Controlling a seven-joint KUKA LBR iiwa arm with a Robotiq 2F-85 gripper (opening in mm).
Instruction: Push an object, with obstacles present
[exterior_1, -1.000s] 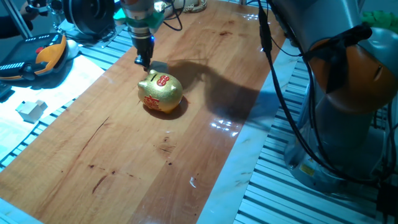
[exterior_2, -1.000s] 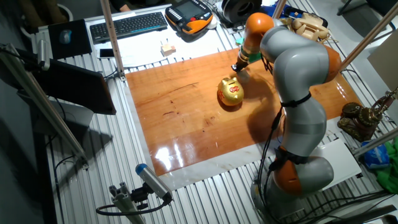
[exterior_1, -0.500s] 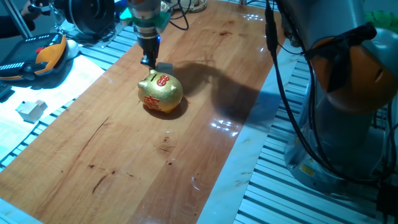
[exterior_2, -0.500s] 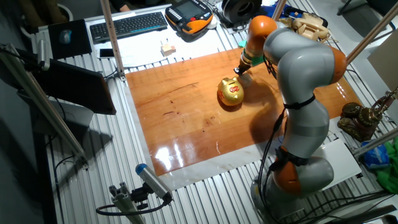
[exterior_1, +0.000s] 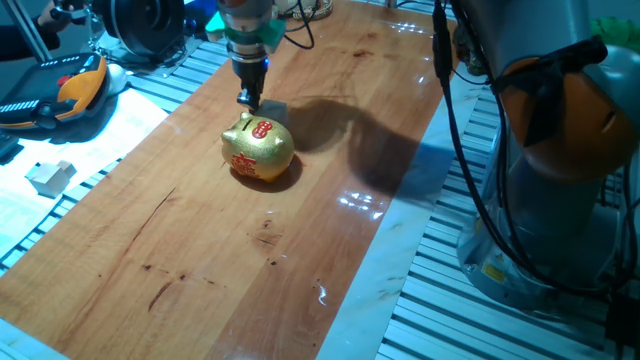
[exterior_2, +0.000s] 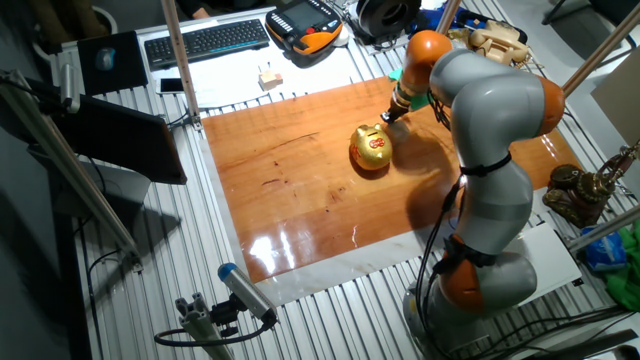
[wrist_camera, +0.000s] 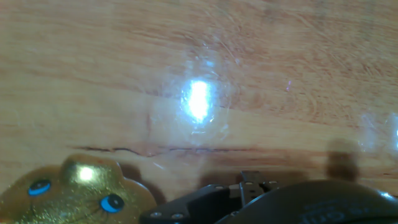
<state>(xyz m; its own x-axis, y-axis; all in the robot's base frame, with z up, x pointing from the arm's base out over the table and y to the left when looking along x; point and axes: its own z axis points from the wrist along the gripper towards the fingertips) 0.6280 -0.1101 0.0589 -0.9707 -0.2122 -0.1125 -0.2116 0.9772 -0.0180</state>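
In one fixed view I see the gripper (exterior_1: 247, 98) low over the worktop (exterior_1: 300, 230), just behind the golden pig (exterior_1: 258, 149) — how far it is open I cannot tell. The cube (exterior_1: 271, 106) sits far off to the left, on the pale surface. The other fixed view gives the same arrangement. The hand view shows only the pig's face (wrist_camera: 74, 193) nearby.

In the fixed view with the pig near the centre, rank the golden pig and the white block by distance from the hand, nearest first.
1. Golden pig: just in front of the hand, toward the camera.
2. White block: far off to the left, off the wood on the pale surface.
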